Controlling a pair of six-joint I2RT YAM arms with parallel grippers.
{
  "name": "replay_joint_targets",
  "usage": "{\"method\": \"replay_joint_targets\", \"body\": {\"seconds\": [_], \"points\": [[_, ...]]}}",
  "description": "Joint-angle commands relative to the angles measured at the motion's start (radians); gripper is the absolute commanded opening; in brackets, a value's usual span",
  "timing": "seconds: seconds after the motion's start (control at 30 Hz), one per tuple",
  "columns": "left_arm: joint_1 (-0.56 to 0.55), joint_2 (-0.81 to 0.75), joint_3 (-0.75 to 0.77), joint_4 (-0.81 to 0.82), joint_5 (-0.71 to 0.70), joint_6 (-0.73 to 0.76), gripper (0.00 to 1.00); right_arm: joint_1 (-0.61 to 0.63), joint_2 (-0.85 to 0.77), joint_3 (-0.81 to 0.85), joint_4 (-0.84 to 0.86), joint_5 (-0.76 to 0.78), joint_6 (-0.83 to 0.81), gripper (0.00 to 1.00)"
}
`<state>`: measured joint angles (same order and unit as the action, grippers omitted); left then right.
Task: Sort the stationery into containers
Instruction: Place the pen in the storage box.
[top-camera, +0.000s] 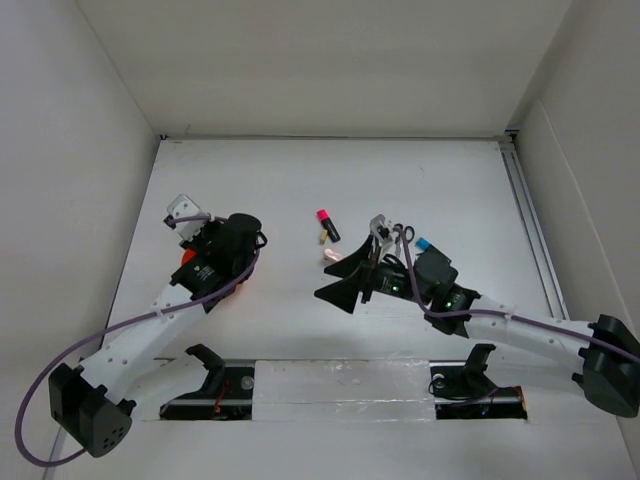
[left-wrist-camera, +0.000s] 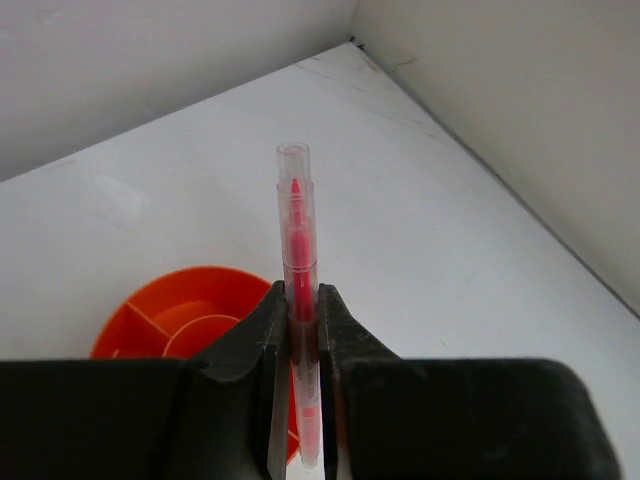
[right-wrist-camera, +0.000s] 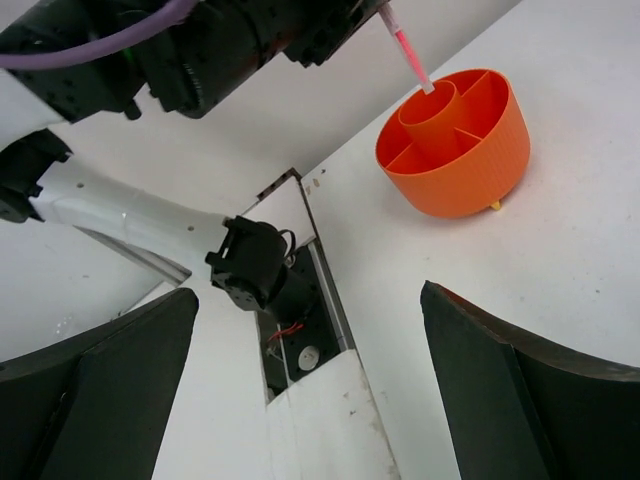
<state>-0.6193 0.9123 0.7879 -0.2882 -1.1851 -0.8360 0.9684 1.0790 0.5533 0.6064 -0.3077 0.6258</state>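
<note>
The left end effector (left-wrist-camera: 300, 300) pinches the pen (left-wrist-camera: 296, 225) tight above the cup (left-wrist-camera: 185, 272), and the right end effector (right-wrist-camera: 310, 385) is wide open, empty.

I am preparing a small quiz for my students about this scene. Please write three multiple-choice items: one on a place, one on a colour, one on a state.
1. Where is the lower tip of the thin pink pen?
A. beside the scissors
B. at the middle tube of the cup
C. on the eraser

2. What colour is the cup?
A. blue
B. green
C. orange

3. How is the right pincer?
A. open, holding nothing
B. shut on the scissors
C. shut on a marker

Answers:
1 B: the right wrist view shows the tip at the middle tube's rim, while the left pincer clamps the pen.
2 C: its wall and dividers are orange in both wrist views.
3 A: its jaws stand wide apart with nothing in them.
</note>
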Motion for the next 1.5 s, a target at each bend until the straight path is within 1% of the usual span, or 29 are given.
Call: {"method": "replay_joint_targets", "body": {"seconds": [0.0,0.03,0.07,0.1,0.2,0.33,0.37,0.4,0.5,0.57,0.63,0.67,0.73,0.8,0.83,0.87,0.9,1.0,1.1,1.17,1.23,1.33,1.37,1.47], "points": [[0.004,0.057,0.094,-0.24,-0.182,-0.23,0.0,0.0,-0.059,-0.012,-0.011,-0.004,-0.018,1.0],[0.013,0.074,0.108,-0.284,-0.211,-0.277,0.0,0.0,-0.059,-0.021,-0.011,-0.004,-0.018,1.0],[0.027,0.091,0.125,-0.322,-0.211,-0.317,0.0,0.009,-0.059,-0.021,-0.023,-0.004,-0.018,1.0],[0.073,0.12,0.157,-0.348,-0.199,-0.345,0.0,0.009,-0.07,-0.021,-0.023,-0.004,-0.018,1.0],[0.124,0.155,0.178,-0.358,-0.176,-0.335,0.0,0.009,-0.08,-0.021,-0.046,-0.004,-0.018,1.0],[0.124,0.178,0.178,-0.422,-0.212,-0.42,0.0,0.009,-0.09,-0.012,-0.068,-0.004,-0.028,1.0],[0.124,0.178,0.178,-0.463,-0.212,-0.452,0.0,0.009,-0.09,-0.012,-0.068,-0.004,-0.028,1.0],[0.124,0.178,0.178,-0.463,-0.223,-0.484,0.0,0.009,-0.09,-0.012,-0.068,-0.004,-0.028,1.0],[0.124,0.189,0.157,-0.454,-0.234,-0.502,0.0,0.009,-0.09,-0.001,-0.077,-0.013,-0.028,1.0],[0.134,0.215,0.139,-0.454,-0.251,-0.544,0.0,0.018,-0.09,-0.001,-0.077,-0.013,-0.028,1.0],[0.145,0.235,0.139,-0.535,-0.26,-0.625,0.0,0.029,-0.09,0.008,-0.086,-0.013,-0.028,1.0],[0.145,0.247,0.139,-0.569,-0.271,-0.725,0.0,0.029,-0.09,0.008,-0.086,-0.013,-0.028,1.0],[0.145,0.289,0.139,-0.635,-0.283,-0.777,0.0,0.029,-0.09,0.008,-0.097,-0.013,-0.028,1.0],[0.145,0.345,0.151,-0.702,-0.295,-0.862,0.0,0.038,-0.09,0.008,-0.108,-0.013,-0.028,1.0],[0.145,0.368,0.151,-0.818,-0.295,-1.012,0.0,0.038,-0.099,0.008,-0.108,-0.013,-0.037,1.0],[0.145,0.39,0.163,-0.841,-0.304,-1.044,0.0,0.038,-0.099,0.008,-0.12,-0.013,-0.037,1.0],[0.154,0.42,0.172,-0.841,-0.304,-1.045,0.0,0.038,-0.099,0.008,-0.12,-0.013,-0.037,1.0],[0.155,0.441,0.162,-0.841,-0.304,-1.066,0.0,0.038,-0.108,0.008,-0.12,-0.002,-0.037,1.0],[0.155,0.422,0.134,-0.841,-0.304,-1.104,0.0,0.047,-0.108,0.008,-0.131,0.007,-0.037,1.0],[0.155,0.413,0.134,-0.841,-0.304,-1.104,0.0,0.047,-0.108,0.017,-0.131,0.007,-0.037,1.0],[0.155,0.413,0.145,-0.841,-0.304,-1.104,0.17,0.047,-0.096,0.017,-0.131,0.007,-0.037,1.0],[0.155,0.422,0.169,-0.841,-0.285,-1.104,0.39,0.047,-0.087,0.027,-0.131,0.007,-0.037,1.0],[0.155,0.434,0.178,-0.841,-0.285,-1.104,0.49,0.059,-0.087,0.027,-0.131,0.016,-0.037,1.0],[0.155,0.445,0.178,-0.841,-0.284,-1.104,0.67,0.059,-0.096,0.027,-0.131,0.025,-0.037,1.0]]}}
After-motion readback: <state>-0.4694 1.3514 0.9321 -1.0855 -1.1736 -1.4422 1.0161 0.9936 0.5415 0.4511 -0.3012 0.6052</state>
